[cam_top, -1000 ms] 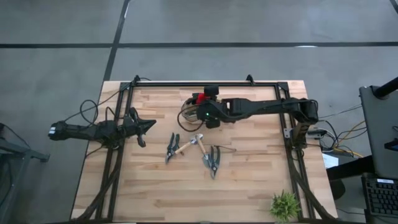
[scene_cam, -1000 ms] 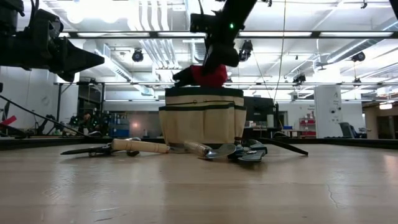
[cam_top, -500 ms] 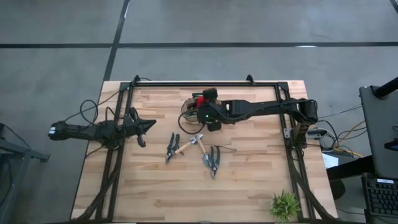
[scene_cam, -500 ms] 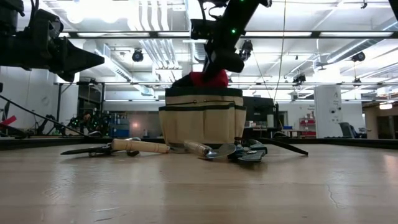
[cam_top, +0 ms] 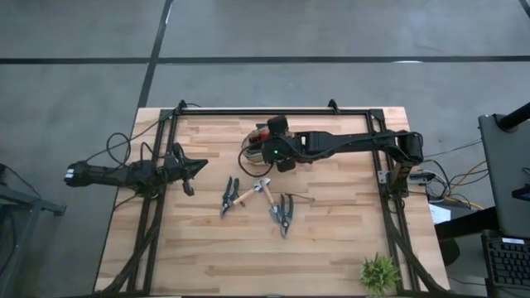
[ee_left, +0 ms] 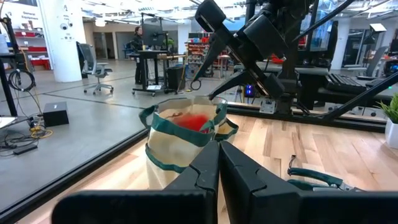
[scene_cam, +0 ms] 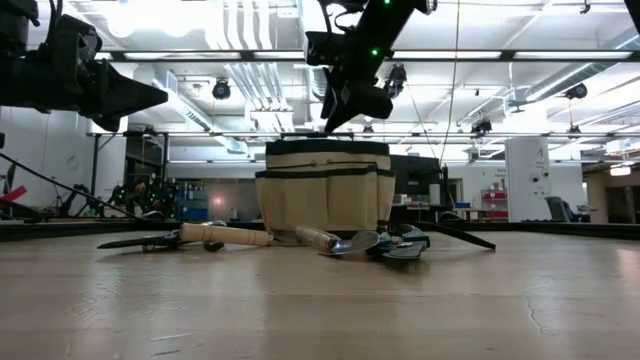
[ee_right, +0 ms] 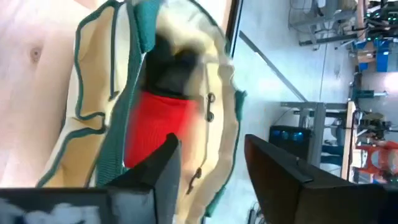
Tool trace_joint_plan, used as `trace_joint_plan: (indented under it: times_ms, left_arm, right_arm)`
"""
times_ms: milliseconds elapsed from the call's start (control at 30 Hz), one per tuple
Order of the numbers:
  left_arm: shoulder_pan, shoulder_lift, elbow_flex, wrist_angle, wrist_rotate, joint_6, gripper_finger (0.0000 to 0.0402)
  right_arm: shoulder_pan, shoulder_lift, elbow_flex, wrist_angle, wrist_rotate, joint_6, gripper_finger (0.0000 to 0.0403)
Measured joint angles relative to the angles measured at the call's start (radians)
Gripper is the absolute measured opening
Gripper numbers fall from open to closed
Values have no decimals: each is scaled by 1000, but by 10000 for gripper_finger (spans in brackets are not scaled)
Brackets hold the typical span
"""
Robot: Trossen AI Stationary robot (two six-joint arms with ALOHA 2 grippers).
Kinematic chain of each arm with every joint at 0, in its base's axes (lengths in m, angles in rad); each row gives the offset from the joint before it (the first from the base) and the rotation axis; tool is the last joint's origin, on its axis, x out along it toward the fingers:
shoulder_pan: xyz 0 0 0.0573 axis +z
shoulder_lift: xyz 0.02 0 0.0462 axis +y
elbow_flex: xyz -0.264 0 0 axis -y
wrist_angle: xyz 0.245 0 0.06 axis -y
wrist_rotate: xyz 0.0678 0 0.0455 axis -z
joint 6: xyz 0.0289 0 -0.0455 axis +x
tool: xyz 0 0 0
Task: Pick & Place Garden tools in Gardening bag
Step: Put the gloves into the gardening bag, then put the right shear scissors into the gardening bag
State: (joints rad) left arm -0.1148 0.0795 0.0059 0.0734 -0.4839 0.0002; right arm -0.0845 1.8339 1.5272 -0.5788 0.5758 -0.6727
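One red item [ee_right: 155, 121] now sits inside the gardening bag [scene_cam: 322, 190], dropped from the right claw [ee_right: 208, 163], whose fingers hang apart above.

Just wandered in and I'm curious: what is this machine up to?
It's packing garden tools into the gardening bag. The right gripper hovers over the bag, fingers open, and the red item lies inside. Two pruning shears and a trowel lie on the table. The left gripper waits at the side.

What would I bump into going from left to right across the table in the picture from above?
Left gripper → shears → trowel → second shears → small green plant.
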Motion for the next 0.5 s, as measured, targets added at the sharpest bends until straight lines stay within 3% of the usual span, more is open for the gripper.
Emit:
trace_joint_plan:
  times_ms: [200,500]
  left_arm:
    - [0,0,0,0,0,0,17]
    - [0,0,0,0,0,0,16]
  right_arm:
    - [22,0,0,10,1,121,202]
    - [92,-2,0,7,-64,347,203]
